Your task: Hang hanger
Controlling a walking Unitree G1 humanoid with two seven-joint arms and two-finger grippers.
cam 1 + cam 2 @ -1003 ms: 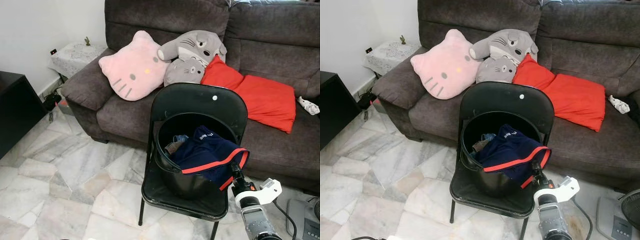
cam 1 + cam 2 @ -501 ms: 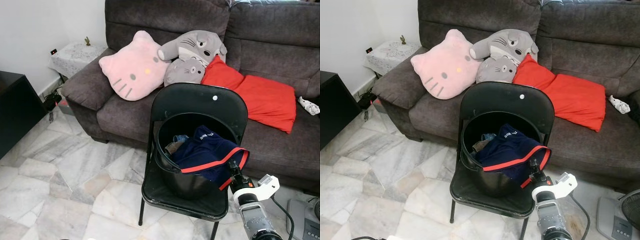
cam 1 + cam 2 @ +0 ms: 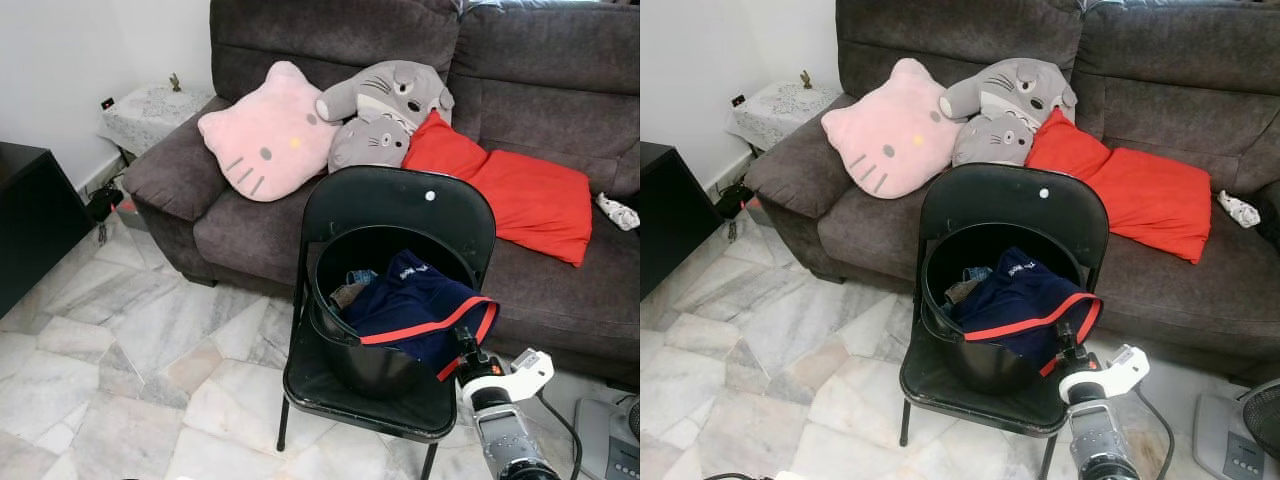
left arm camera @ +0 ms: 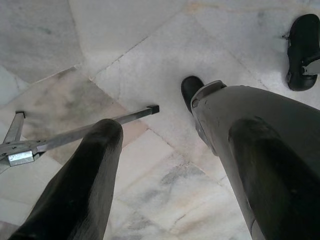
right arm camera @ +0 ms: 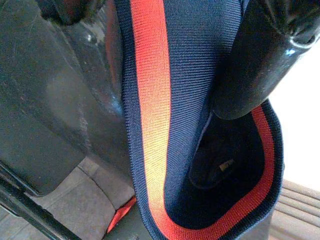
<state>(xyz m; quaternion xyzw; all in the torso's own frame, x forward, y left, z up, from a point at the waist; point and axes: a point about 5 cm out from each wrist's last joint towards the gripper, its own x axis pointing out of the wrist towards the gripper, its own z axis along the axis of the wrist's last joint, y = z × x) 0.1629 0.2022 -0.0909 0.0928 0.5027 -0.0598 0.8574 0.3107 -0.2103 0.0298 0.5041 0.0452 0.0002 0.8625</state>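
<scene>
— Where's the right gripper (image 3: 466, 343)?

— I see it at the red-trimmed hem of the navy garment (image 3: 418, 308) that hangs over the rim of the black bucket (image 3: 360, 362) on the folding chair (image 3: 400, 205). In the wrist view the hem lies between its fingers (image 5: 252, 65), which are spread apart.

— Any hanger?

— I can't make one out.

— The left gripper (image 4: 170, 170)?

— Fingers wide, empty, above the marble floor (image 4: 150, 60).

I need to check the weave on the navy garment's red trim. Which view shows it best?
The right wrist view: the navy garment's red trim appears close up, knit visible. Both eye views show it as a thin stripe over the black bucket. The left wrist view faces floor.
</scene>
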